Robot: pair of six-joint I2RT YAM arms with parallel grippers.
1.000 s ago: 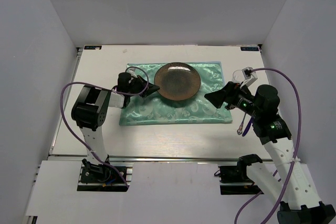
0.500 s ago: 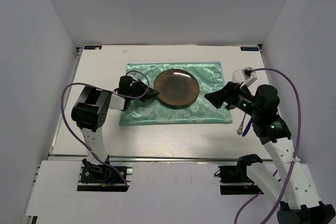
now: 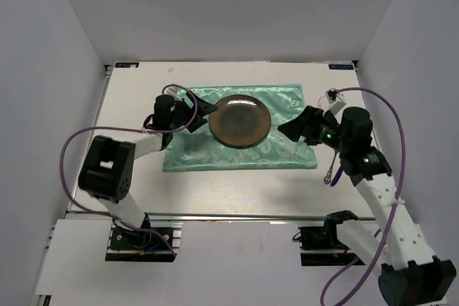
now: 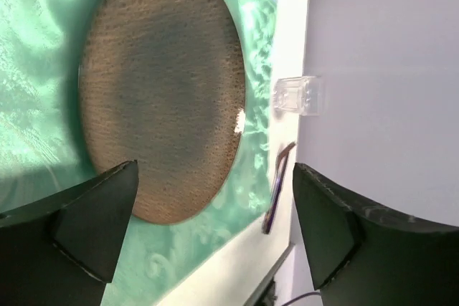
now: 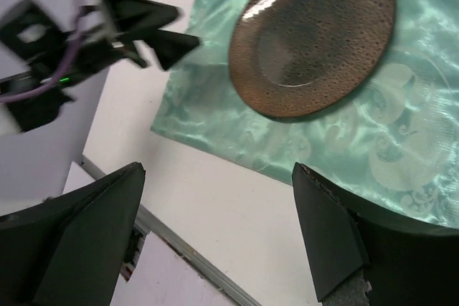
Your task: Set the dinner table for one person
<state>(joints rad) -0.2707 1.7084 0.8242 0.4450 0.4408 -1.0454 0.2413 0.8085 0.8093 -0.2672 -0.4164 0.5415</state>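
A round brown speckled plate (image 3: pixel 240 121) lies flat on the mint-green patterned mat (image 3: pixel 215 152), which is spread on the white dinner table (image 3: pixel 136 177). My left gripper (image 3: pixel 205 117) is open at the plate's left rim, with nothing between its fingers. In the left wrist view the plate (image 4: pixel 161 91) fills the space ahead of the open left gripper (image 4: pixel 215 170). My right gripper (image 3: pixel 290 127) is open beside the mat's right edge, clear of the plate. The right wrist view shows the plate (image 5: pixel 315 37), the mat (image 5: pixel 358 148) and bare table (image 5: pixel 237 234) beyond the open right gripper (image 5: pixel 219 170).
A metal rail (image 3: pixel 229 215) runs along the table's near edge. White walls close in the left, right and back sides. A purple cable (image 3: pixel 328 173) hangs from the right arm beside the mat's right corner.
The left gripper carried the plate a little toward the near side, then opened and let go of its rim. The left arm's elbow swung left. The right arm dipped slightly.
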